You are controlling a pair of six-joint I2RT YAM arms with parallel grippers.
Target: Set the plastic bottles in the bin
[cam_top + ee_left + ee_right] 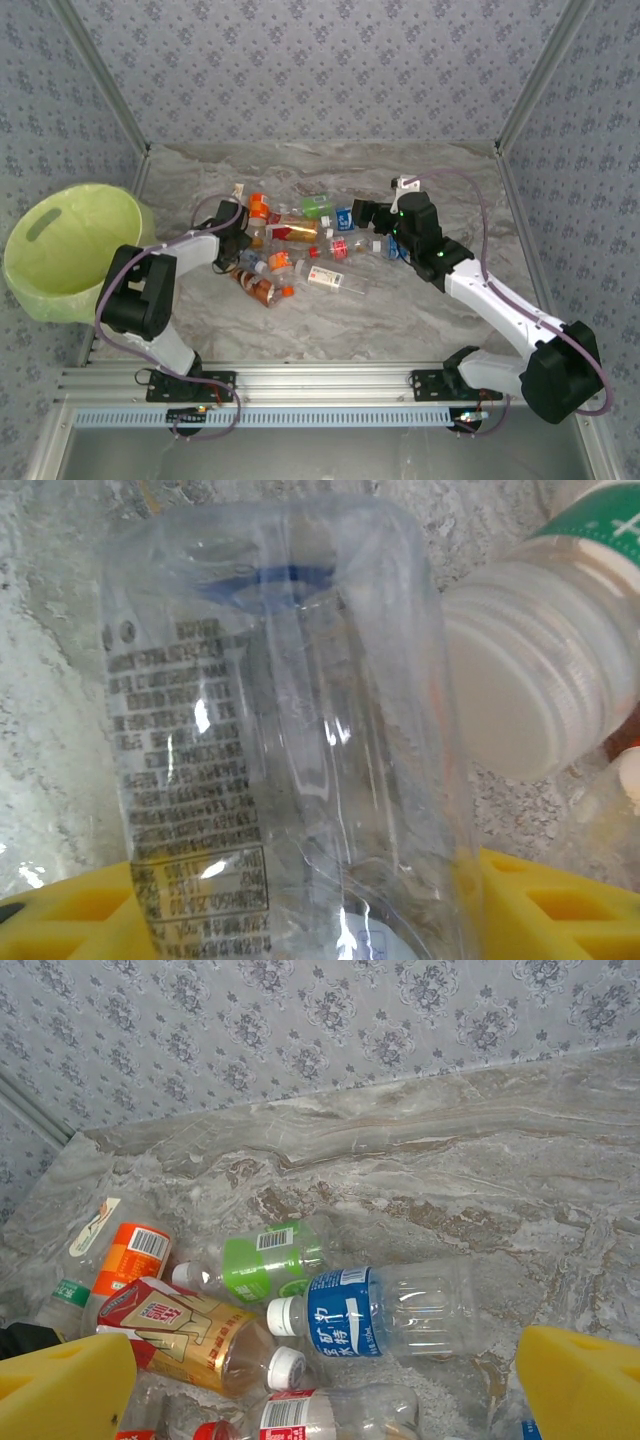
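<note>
Several plastic bottles (300, 245) lie in a heap at mid-table. The bin (70, 250), a pale lime-green bucket, stands at the far left. My left gripper (238, 230) is at the heap's left edge. In the left wrist view a clear bottle (290, 710) with printed text fills the gap, and the left gripper (310, 910) is closing on it. My right gripper (365, 215) hovers open over the heap's right side. Below the right gripper (325, 1380) lie a blue-labelled bottle (370, 1312), a green-labelled one (265, 1260) and a red-and-gold one (190, 1335).
A white-capped bottle with a green label (540, 670) lies right beside the clear bottle. A blue-labelled bottle (125, 1260) and a red-labelled one (330, 1415) lie near the right fingers (65, 1385). Patterned walls close off the table's back and sides.
</note>
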